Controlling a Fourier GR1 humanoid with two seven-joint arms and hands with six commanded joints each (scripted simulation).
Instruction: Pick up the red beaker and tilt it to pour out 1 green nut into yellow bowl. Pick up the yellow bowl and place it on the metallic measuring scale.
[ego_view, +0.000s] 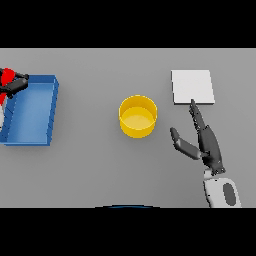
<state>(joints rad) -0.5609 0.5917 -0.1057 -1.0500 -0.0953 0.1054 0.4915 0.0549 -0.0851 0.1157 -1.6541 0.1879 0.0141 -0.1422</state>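
Note:
The yellow bowl (137, 116) stands upright at the middle of the grey table. I see no nut in it. The metallic measuring scale (193, 86) is a flat pale square at the back right. My right hand (207, 142) is open, fingers straight and thumb spread, to the right of the bowl and just in front of the scale, touching neither. My left hand (14, 84) is at the far left edge, over the back left corner of the blue bin, curled round the red beaker (6, 77), which is mostly hidden.
An open blue bin (51, 111) lies at the left of the table, empty inside as far as it shows. Grey table (95, 165) surface stretches in front of the bowl and between bin and bowl.

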